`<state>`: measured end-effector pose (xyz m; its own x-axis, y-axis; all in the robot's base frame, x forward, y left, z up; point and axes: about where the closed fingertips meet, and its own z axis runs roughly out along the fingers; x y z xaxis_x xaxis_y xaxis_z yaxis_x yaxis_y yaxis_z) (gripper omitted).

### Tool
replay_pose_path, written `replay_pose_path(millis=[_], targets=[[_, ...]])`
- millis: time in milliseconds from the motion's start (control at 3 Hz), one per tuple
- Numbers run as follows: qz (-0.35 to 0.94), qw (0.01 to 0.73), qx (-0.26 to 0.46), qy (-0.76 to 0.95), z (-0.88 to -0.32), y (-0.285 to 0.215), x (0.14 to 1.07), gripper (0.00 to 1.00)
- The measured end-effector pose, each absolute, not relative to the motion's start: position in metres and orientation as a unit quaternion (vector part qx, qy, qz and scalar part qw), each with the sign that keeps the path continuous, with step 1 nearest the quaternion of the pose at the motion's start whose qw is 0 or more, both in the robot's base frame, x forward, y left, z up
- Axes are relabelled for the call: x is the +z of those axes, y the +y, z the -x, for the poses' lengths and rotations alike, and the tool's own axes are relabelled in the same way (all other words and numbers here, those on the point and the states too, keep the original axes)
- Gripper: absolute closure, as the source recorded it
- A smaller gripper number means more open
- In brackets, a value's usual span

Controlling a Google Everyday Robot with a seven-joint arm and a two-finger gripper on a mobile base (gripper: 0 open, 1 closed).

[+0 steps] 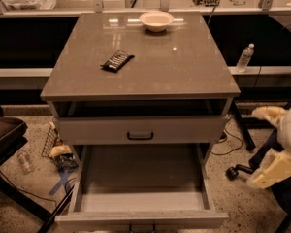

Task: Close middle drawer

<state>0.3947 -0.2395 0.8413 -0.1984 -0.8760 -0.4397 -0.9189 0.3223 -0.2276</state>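
Note:
The middle drawer (140, 178) of the grey cabinet (140, 57) is pulled far out toward me. Its plain grey inside is empty, and its low flat front (140, 219) lies at the bottom edge of the view. Above it, the drawer with the taller front panel (139, 129) and dark handle is closed. My gripper (276, 144), cream and white, is at the far right edge. It is beside the cabinet's right side, apart from the drawer and partly cut off.
A white bowl (156, 20) and a dark snack packet (117, 60) lie on the cabinet top. A water bottle (244, 57) stands on a ledge at right. A chair caster (233, 173) is right of the drawer. A black stool (5, 135) and floor clutter (58, 152) are at left.

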Motion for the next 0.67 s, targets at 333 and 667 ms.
replay_pose_path(millis=[333, 667], targets=[[0.577, 0.298, 0.045, 0.76, -0.383, -0.243, 0.79, 0.38], [0.577, 0.323, 0.036, 0.749, -0.375, -0.245, 0.755, 0.62]])
